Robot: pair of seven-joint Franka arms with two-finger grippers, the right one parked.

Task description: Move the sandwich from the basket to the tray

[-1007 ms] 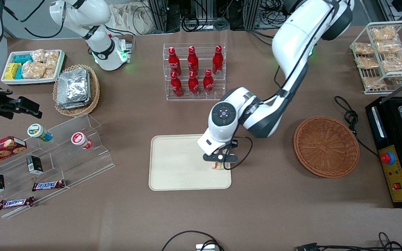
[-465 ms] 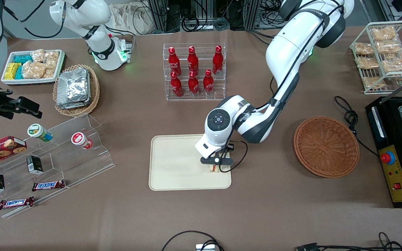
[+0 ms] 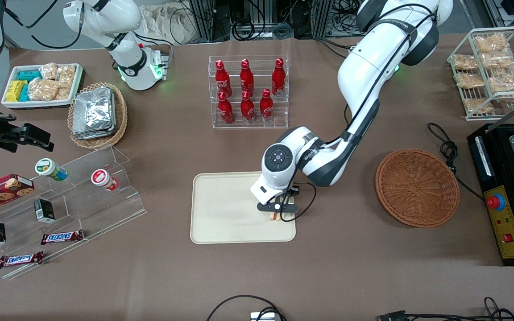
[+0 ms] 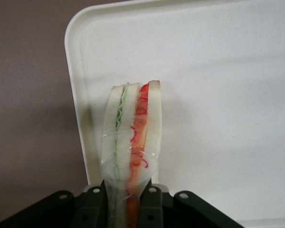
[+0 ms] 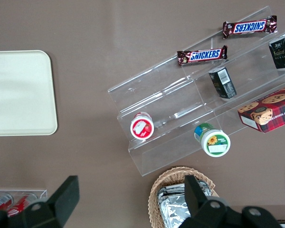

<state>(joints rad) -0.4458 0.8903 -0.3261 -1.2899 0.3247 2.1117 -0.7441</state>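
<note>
Seen from the front, the gripper [image 3: 276,213] hangs low over the tray [image 3: 221,223], at its end nearer the basket [image 3: 417,187], which lies toward the working arm's end of the table. Left wrist view: the fingers [image 4: 152,206] are clamped on the sandwich [image 4: 130,142], held on edge above the tray [image 4: 218,71], beside its rim.

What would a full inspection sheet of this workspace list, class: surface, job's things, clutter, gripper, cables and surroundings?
Surface: brown table.
Job's things: sandwich held over tray, near its edge; basket holds nothing.
Clutter: red bottles in rack; foil packets; Snickers bars; bagged snacks.
Gripper: left gripper shut on the sandwich.
Cables: black cable beside the basket.
Surroundings: black machine.
</note>
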